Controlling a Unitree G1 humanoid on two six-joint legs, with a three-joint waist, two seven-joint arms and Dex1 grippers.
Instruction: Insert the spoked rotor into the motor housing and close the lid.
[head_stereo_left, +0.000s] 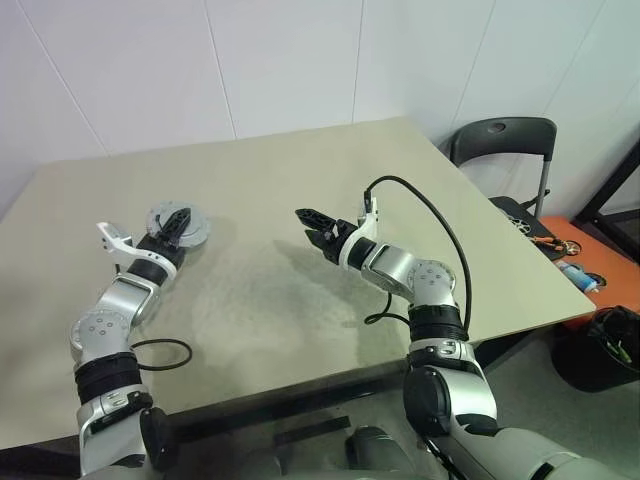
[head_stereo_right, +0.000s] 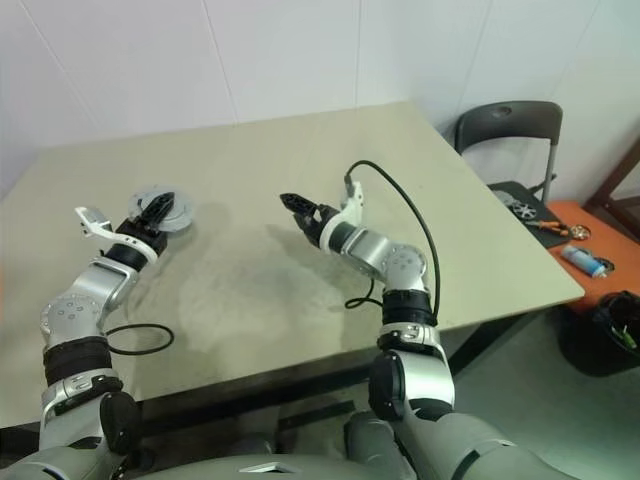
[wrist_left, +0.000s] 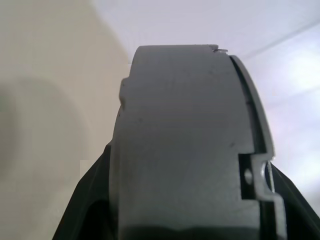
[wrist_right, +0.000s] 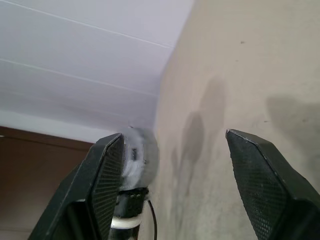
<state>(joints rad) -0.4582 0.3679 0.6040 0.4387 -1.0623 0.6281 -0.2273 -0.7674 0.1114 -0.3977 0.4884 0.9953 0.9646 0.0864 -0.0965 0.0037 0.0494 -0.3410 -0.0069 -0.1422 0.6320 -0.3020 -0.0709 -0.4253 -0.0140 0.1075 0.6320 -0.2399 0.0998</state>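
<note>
left jaws (head_stereo_left: 176, 224) clamped on motor housing (head_stereo_left: 178, 226) w/ lid on, right jaws (head_stereo_left: 314, 228) apart, empty, over table (head_stereo_left: 280, 180).

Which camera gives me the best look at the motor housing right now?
The left wrist view: the motor housing looms close between the left gripper's fingers. Both eye views show it small, held at the table's left side.

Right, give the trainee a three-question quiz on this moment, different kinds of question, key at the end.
1. True or false: the right gripper is holding a part.
2. What does the left gripper grip?
A. a cable
B. the motor housing
C. nothing
3. Fill in: a dark ____ stands past the table on the robot's right.

Key: 1 false, its fingers are open with nothing between them; 2 B; 3 chair.
</note>
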